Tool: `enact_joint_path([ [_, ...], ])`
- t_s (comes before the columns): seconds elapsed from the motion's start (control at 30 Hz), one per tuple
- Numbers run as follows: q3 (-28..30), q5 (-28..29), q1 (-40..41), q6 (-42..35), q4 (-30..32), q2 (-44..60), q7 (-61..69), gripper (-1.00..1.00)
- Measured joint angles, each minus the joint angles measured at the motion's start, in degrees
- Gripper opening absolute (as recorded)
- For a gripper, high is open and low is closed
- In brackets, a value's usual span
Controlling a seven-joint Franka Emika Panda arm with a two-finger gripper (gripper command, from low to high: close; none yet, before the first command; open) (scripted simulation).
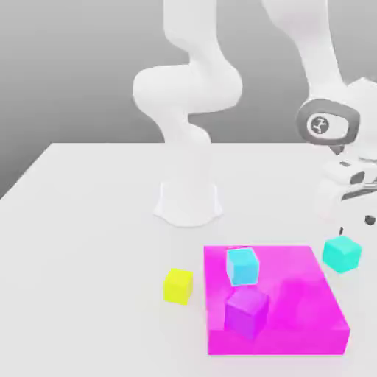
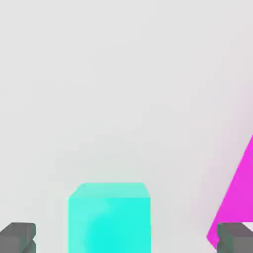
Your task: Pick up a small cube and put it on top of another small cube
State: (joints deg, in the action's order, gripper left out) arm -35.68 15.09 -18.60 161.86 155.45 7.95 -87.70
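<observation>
Exterior view: we are approaching the small turquoise-green cube (image 1: 342,254), sitting on the table (image 1: 96,294) beside the magenta block (image 1: 278,340); our white two-finger gripper (image 2: 126,238) is hanging released above; next, we are probably needing to lower and grasp.

A magenta slab (image 1: 313,305) sits on the pale surface (image 1: 88,280), lower than the fingers (image 1: 370,219) and toward the exterior view's left of them. Farther from the fingers in that direction, a sky-blue cube (image 1: 242,267) appears atop the slab, beside a purple cube (image 1: 247,313) overlapping its front edge in view.
</observation>
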Motion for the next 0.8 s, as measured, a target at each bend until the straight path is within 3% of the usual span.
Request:
enact_joint_path([
  [0.27,15.0,17.6,-11.4,6.5,-2.9,10.6,-13.4,0.0],
  [0.3,16.6,19.0,-12.6,7.1,-3.1,11.5,-14.4,-1.0],
  [0.5,17.4,19.7,-13.3,7.6,-3.3,11.9,-15.0,-1.0],
  [0.6,13.5,16.0,-10.2,6.0,-2.6,9.6,-12.2,-1.0],
  [0.8,3.1,2.3,-2.8,1.4,-0.3,1.8,-1.9,-1.0],
])
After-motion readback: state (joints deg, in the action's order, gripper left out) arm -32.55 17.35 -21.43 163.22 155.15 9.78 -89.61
